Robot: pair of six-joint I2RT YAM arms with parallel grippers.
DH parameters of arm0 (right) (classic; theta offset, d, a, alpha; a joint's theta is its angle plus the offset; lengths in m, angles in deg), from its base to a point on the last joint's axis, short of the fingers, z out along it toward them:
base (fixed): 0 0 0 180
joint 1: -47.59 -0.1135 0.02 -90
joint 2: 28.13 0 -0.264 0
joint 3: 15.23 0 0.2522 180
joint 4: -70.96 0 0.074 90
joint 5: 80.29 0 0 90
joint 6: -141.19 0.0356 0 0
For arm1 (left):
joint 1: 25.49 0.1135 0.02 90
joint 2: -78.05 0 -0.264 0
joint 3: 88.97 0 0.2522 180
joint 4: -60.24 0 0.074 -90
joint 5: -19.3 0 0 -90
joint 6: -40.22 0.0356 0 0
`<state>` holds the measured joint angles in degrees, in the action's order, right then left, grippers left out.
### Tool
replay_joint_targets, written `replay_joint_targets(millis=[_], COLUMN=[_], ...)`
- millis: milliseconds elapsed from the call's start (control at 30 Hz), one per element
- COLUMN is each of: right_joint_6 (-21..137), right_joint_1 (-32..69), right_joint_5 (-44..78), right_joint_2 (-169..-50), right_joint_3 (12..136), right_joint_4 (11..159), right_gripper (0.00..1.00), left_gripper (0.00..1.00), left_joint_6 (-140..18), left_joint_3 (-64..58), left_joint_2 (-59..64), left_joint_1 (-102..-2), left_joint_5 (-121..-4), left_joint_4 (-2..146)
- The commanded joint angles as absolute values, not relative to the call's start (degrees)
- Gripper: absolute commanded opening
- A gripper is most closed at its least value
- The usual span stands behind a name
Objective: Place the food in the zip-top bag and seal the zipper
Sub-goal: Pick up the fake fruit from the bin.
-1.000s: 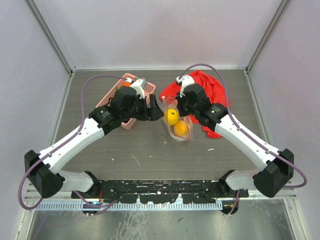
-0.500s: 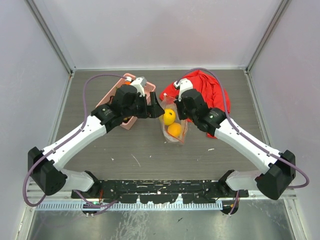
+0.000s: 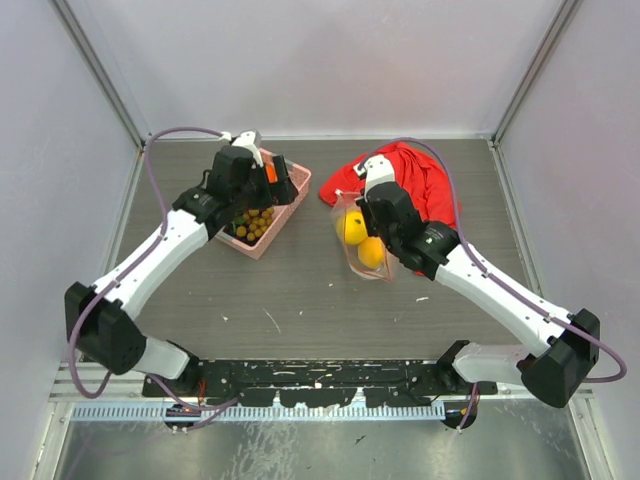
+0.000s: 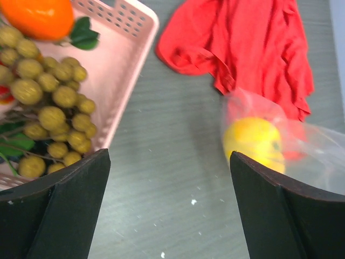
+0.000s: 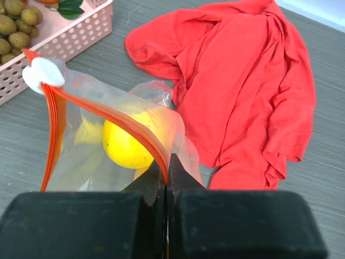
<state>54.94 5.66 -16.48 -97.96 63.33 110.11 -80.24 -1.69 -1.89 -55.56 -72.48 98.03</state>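
Observation:
The zip-top bag (image 3: 362, 262) hangs from my right gripper (image 3: 358, 212), which is shut on one end of the orange-red zipper (image 5: 102, 110). Two yellow round fruits (image 3: 352, 228) lie inside the bag; one of them (image 5: 126, 143) shows through the plastic in the right wrist view. The bag's mouth gapes a little beside a white slider (image 5: 43, 75). An orange (image 4: 40, 16) and a bunch of golden-brown berries (image 4: 48, 102) lie in the pink basket (image 3: 292, 205). My left gripper (image 3: 278, 185) hovers over the basket's right corner, open and holding nothing (image 4: 170, 162).
A crumpled red cloth (image 3: 420, 180) lies behind and to the right of the bag, partly under my right arm. The pink basket (image 4: 129, 65) stands at the back left. Grey side walls close in the table on both sides and at the back.
My left gripper has drawn back from the bag's mouth to the basket and opened wider. The right gripper, still shut on the zipper, has carried the bag slightly right.

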Motion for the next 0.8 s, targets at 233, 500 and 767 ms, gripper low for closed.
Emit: replay_joint_targets(millis=[233, 500, 767], right_joint_6=[50.84, 50.8, 51.27], right_joint_1=[4.05, 3.93, 3.88], right_joint_5=[-20.74, -19.17, -18.77], right_joint_2=[-94.76, -95.53, -96.85], right_joint_3=[59.75, 59.56, 59.36], right_joint_4=[102.38, 101.88, 102.26], right_gripper=[0.01, 0.01, 0.01], left_gripper=[0.98, 0.98, 0.98], left_joint_6=[-68.75, -56.81, -46.66], left_joint_3=[12.91, 23.08, 33.0], left_joint_2=[-19.18, -31.58, -43.95], left_joint_1=[-49.52, -45.04, -42.32], left_joint_5=[-78.17, -76.75, -73.21], left_joint_4=[98.43, 96.78, 99.77])
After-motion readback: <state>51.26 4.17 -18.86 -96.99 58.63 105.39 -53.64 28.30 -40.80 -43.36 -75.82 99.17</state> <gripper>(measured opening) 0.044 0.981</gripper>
